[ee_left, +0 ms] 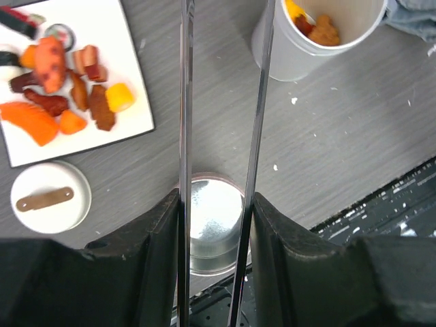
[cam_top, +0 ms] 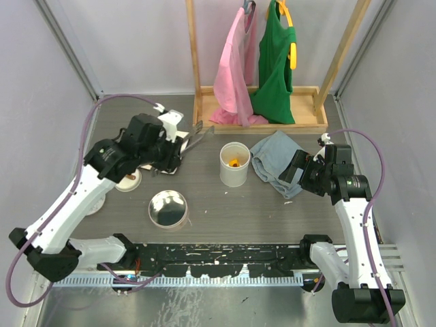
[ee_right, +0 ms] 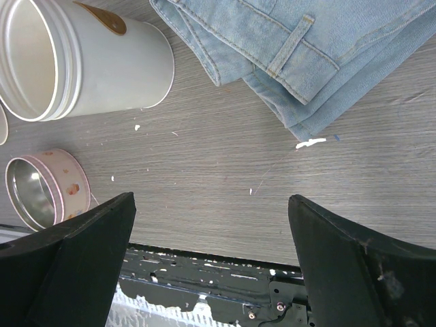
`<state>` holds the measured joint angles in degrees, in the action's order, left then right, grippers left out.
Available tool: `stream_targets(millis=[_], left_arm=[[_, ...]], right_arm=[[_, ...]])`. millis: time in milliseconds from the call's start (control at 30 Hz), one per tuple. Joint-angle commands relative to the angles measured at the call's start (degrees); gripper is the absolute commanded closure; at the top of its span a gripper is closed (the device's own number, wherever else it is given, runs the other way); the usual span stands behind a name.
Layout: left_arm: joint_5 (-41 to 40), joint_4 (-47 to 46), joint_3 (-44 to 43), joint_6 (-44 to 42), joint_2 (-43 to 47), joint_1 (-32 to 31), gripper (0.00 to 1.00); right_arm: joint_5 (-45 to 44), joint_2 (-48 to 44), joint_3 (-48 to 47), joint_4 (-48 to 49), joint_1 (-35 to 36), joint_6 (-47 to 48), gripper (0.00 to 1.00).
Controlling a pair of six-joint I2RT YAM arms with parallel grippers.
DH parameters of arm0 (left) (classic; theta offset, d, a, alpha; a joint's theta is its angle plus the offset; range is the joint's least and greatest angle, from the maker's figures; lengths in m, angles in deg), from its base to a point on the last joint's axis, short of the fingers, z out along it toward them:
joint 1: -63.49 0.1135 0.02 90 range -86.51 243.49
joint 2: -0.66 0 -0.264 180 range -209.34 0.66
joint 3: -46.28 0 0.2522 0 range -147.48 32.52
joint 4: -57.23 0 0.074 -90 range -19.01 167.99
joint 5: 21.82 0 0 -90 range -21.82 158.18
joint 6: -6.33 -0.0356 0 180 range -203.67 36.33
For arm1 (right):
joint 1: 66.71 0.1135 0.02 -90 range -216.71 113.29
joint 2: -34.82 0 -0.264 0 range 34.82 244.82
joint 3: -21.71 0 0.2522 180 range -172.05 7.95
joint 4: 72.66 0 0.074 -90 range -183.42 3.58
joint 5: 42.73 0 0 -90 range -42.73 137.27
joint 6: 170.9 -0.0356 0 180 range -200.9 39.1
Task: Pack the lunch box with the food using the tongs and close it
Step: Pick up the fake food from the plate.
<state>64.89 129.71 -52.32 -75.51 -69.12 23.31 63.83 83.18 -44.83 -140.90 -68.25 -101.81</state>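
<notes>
My left gripper is shut on the tongs, its fingers pressing on the two thin metal arms from outside; the arms stay apart and their tips run out of the left wrist view. The food, orange, red and brown pieces, lies on a white square plate, left of the tongs. The lunch box is a tall white round container, open, with a few orange and brown pieces inside. Its white lid with a brown tab lies flat. My right gripper hangs open and empty.
A shallow round metal tin stands near the front, below the tongs. Folded jeans lie right of the lunch box. At the back stands a wooden rack with pink and green garments. A black rail runs along the near edge.
</notes>
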Motion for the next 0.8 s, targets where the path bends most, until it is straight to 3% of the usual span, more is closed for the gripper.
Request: stream_targets(millis=[0,400,767], left_arm=[[-1.7,-4.5,1.5,0.1,3.7,3.8,0.58],[0.6,-0.1,4.8,-1.8,2.8,17.7,0.56],[5.7,4.1,3.1,-3.4,-8.0,30.8,0.54]], right_arm=[[0.3,-0.5,-0.8,2.1,0.3,0.3,0.01],[0.4,-0.8,-0.9,2.0,0.3,0.3,0.01],[0.6,-1.2,-0.9,2.2,0.4,0.4,0.01]])
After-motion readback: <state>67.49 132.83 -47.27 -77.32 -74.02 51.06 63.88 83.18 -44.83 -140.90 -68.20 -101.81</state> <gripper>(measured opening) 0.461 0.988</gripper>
